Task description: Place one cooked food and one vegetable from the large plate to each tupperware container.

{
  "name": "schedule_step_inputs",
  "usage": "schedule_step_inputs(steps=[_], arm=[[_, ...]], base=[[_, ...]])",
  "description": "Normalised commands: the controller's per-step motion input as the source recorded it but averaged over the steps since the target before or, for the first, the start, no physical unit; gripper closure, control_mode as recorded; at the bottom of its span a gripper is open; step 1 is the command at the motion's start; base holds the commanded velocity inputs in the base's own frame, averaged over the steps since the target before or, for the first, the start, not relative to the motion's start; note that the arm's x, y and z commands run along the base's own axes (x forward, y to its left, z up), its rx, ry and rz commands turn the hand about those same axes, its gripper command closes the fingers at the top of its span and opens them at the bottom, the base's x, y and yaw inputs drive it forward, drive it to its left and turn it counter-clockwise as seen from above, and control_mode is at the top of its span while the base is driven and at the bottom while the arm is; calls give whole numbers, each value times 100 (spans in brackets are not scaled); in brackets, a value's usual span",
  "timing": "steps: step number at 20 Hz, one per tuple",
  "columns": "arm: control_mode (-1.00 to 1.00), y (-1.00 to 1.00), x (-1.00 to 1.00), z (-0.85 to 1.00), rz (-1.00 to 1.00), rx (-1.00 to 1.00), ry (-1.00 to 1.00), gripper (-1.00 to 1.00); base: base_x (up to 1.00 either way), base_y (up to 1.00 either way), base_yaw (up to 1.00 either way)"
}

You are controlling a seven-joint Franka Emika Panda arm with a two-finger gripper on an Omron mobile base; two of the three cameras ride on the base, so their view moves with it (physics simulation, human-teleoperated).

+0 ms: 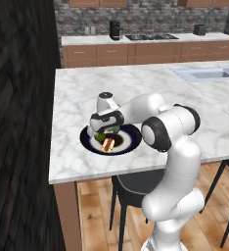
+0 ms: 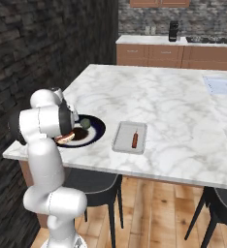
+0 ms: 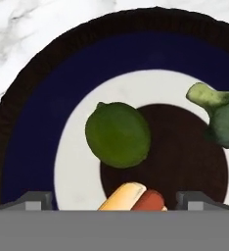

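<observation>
The large plate [image 3: 33, 127] has a wide navy rim and a white centre, and lies near the front left corner of the marble island [image 1: 87, 88]. On it are a green lime [image 3: 118, 135], a piece of broccoli [image 3: 221, 115], a hot dog in a bun [image 3: 133, 198] and a dark brown round patch [image 3: 185, 157]. My gripper [image 3: 115, 201] hangs open just above the plate [image 1: 131, 132], its fingertips [image 3: 35, 200] straddling the hot dog's end without touching it. A rectangular light-grey tupperware container [image 2: 122, 140] right of the plate [image 2: 98, 127] holds a small kebab skewer.
A black brick wall [image 1: 18, 122] stands close on the left. A sink [image 1: 204, 73] is set in the island's far right. Dark stools [image 1: 131, 188] sit under the front edge. The back counter carries a coffee machine [image 1: 115, 29] and a cooktop [image 1: 150, 37].
</observation>
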Motion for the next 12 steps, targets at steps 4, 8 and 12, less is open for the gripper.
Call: schedule_step_inputs(steps=[4,8,12], arm=[[-100,0,30,-26,0,-5,8,-100],[-100,6,36,-19,0,-5,9,-100],[-100,21,38,-21,0,-4,10,-100]], base=[[0,0,0],[0,0,0],[0,0,0]])
